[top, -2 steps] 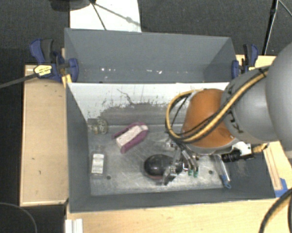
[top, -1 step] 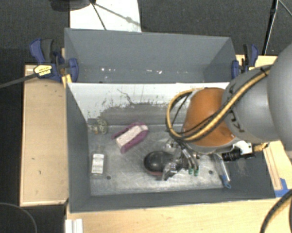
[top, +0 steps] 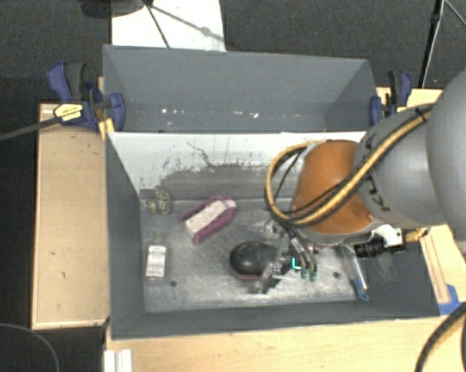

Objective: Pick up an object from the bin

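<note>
Dark rounded object [top: 249, 258] lies front-centre in the bin [top: 128, 215], just beside your end effector [top: 284, 268] (possibly touching it); how far open that is, you cannot tell.

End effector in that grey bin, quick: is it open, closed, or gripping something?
End effector: cannot be told whether open or closed; it is down beside the dark round object.

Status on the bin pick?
Gripper low in bin, beside dark round object near front wall. No hold visible. Purple-and-white box up-left, blue stick to the right, both apart.
</note>
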Controlling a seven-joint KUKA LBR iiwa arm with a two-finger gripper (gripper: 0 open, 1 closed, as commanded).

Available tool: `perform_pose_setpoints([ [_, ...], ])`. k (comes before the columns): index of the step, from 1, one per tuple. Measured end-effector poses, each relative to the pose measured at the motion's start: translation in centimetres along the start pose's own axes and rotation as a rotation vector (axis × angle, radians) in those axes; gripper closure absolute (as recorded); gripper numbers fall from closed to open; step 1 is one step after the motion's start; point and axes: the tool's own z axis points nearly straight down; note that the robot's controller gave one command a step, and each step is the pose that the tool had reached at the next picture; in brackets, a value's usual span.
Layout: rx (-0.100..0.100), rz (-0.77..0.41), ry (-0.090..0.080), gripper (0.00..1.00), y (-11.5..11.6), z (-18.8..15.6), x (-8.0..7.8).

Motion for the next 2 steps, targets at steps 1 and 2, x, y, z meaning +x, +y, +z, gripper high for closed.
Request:
perform_pose_setpoints([
  [1,0.000,0.001,0.000,1.00,0.0,0.0,0.0],
  [2,-0.001,-0.011,-0.008,1.00,-2.3,-12.3,0.8],
])
